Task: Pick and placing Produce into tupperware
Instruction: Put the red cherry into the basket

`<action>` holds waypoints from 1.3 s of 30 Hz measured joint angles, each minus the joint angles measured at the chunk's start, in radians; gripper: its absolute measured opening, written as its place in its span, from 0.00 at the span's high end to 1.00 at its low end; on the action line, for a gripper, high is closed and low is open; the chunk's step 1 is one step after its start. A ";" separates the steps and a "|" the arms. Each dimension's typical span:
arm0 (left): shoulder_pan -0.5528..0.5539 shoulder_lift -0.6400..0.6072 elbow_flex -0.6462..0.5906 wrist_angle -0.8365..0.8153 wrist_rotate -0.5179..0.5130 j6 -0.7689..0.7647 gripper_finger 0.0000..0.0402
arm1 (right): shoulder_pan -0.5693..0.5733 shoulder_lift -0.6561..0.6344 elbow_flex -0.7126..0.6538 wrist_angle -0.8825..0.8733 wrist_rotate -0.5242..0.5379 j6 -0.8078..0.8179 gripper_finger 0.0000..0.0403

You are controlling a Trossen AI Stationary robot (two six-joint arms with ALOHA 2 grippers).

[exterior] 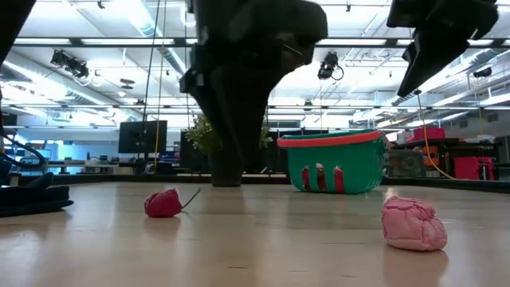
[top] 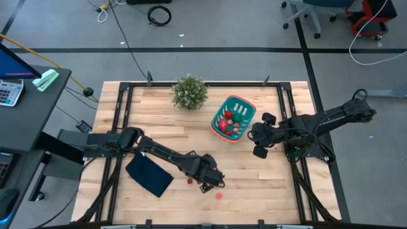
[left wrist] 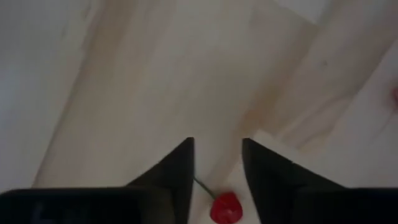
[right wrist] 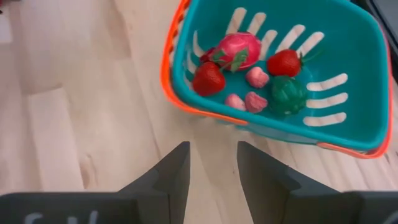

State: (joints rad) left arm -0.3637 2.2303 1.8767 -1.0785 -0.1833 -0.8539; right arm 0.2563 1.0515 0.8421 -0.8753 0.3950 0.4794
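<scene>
The teal basket (top: 233,118) with an orange-red rim stands right of the table's middle and holds several toy pieces: red strawberries (right wrist: 208,78), a pink dragon fruit (right wrist: 239,50), a green piece (right wrist: 287,94) and small pink ones. A red cherry (top: 189,180) with a thin stem and a pink piece (top: 219,195) lie on the wood near the near edge. My left gripper (top: 213,180) is open beside the cherry (left wrist: 225,207), which shows low between its fingers. My right gripper (top: 255,135) hovers open just right of the basket (right wrist: 273,81).
A bushy green potted plant (top: 189,92) stands at the far edge, left of the basket. A flat navy cloth (top: 149,175) lies near the left arm's forearm. Bare wood lies between cloth, basket and near edge. Desks and chairs fill the room behind.
</scene>
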 joint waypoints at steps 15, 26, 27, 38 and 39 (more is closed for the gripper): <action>-0.050 0.002 -0.042 -0.056 -0.024 -0.209 0.47 | 0.028 0.000 0.000 0.000 0.001 -0.008 0.65; -0.051 0.003 -0.137 -0.002 -0.023 -0.262 0.52 | 0.027 0.000 0.000 0.001 0.001 -0.048 0.65; -0.051 0.003 -0.137 0.002 -0.023 -0.259 0.53 | 0.027 0.000 0.000 0.001 0.001 -0.056 0.65; -0.061 0.003 -0.137 0.010 -0.023 -0.261 0.64 | 0.027 0.000 0.000 0.002 0.001 -0.054 0.65; -0.061 0.003 -0.137 0.010 -0.023 -0.262 0.67 | 0.027 0.000 0.000 0.002 0.001 -0.054 0.65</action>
State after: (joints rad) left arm -0.4248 2.2330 1.7401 -1.0689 -0.2062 -1.1156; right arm 0.2836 1.0515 0.8421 -0.8731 0.3962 0.4255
